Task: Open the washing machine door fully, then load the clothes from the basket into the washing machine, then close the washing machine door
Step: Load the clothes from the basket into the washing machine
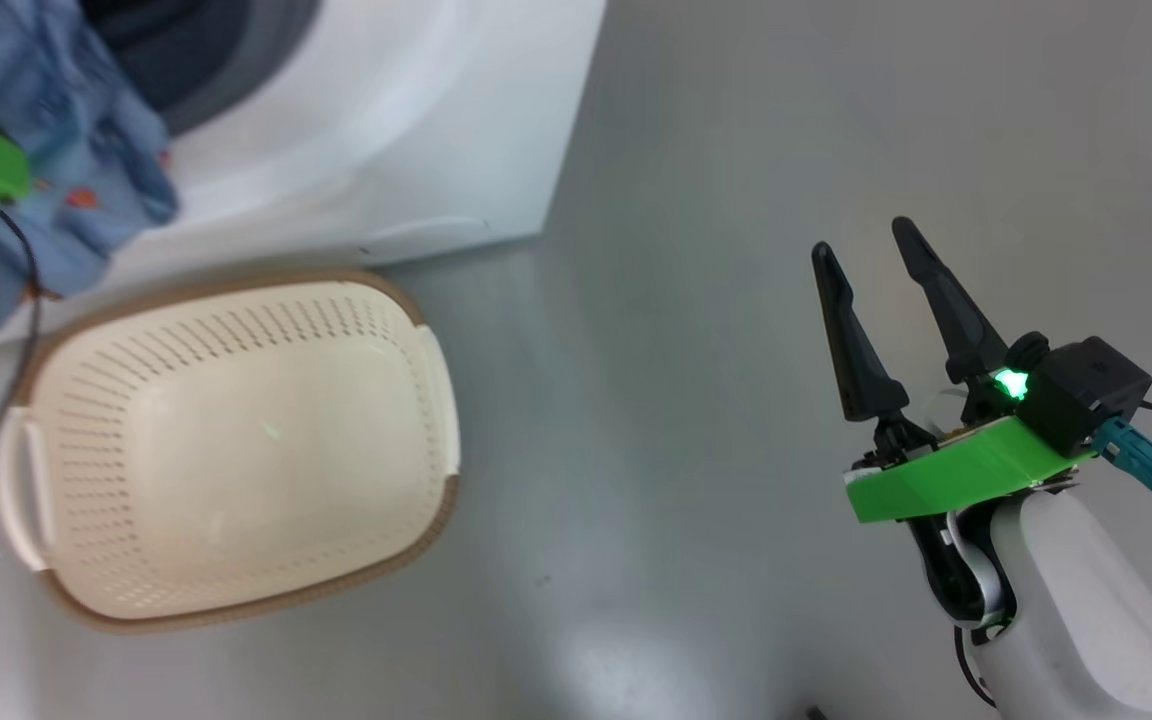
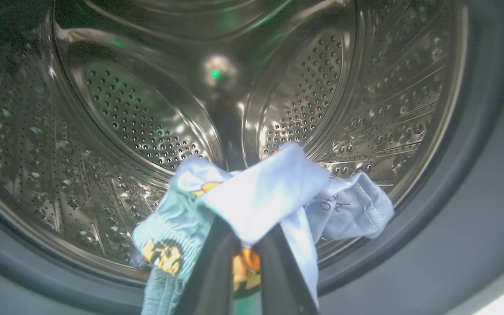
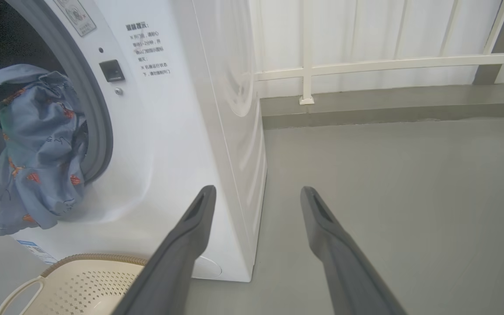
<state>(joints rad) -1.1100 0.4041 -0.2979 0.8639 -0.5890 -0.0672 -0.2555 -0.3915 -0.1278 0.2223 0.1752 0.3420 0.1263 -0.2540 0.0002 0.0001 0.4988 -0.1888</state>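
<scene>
Now at the drum mouth: clothes (image 2: 260, 205) clamped in the left gripper (image 2: 247, 234)

Light blue with orange prints, the clothes hang at the lower middle of the left wrist view. The left gripper's fingers are pinched on them, in front of the washing machine's (image 1: 386, 150) steel drum (image 2: 147, 118). The basket (image 1: 186, 350) sits at the head view's lower left, on the grey floor (image 1: 686, 300) just beside the machine. At lower right, the right gripper (image 1: 862, 238) is spread wide, holding nothing.

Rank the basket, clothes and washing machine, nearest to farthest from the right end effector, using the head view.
1. washing machine: its front corner, just left of the right end effector.
2. basket: lower, farther left.
3. clothes: far upper-left corner.
</scene>
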